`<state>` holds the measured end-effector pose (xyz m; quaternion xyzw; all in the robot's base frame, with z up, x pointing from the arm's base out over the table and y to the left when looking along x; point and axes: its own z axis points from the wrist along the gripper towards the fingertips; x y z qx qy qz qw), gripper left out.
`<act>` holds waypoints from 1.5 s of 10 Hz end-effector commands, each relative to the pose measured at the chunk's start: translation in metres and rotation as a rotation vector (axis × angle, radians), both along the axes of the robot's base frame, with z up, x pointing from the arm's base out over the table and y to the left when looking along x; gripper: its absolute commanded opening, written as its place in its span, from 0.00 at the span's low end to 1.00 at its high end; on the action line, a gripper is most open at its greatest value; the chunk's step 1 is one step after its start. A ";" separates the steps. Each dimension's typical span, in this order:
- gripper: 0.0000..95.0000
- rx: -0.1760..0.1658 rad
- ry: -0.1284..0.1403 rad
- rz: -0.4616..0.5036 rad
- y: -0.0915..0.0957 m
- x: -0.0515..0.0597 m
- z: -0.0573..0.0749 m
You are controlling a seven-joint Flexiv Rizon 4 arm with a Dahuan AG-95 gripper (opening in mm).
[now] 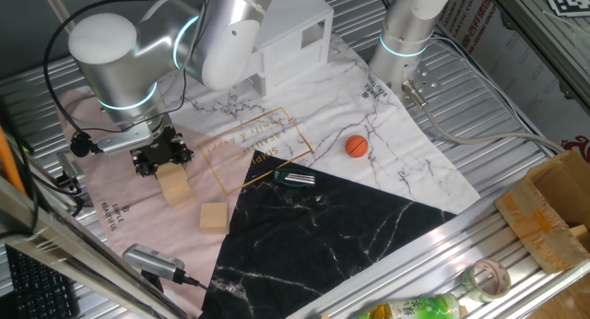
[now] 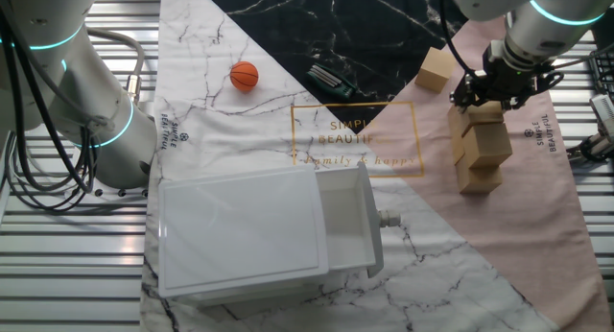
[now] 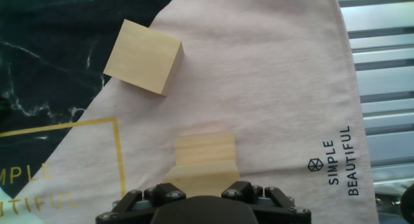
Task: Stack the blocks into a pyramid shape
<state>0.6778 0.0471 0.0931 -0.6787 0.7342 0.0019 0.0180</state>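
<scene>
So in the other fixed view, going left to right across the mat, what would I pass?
Orange ball → white drawer cabinet → lone wooden block → stacked blocks under the gripper.

The blocks [image 2: 480, 145] are showing light tan, unpainted wood, and so is the loose block [image 3: 143, 56]. The ball [image 1: 357, 146] is showing orange with dark lines. The mat [image 2: 240, 130] is showing white marble veining, a black marbled part, a pink part and gold lettering. The drawer cabinet is looking plain white.
</scene>
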 end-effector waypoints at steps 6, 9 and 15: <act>0.00 0.001 -0.001 -0.005 -0.002 0.001 0.000; 0.00 0.005 0.000 -0.004 -0.003 0.002 -0.001; 0.00 0.010 0.002 -0.009 -0.004 0.002 -0.002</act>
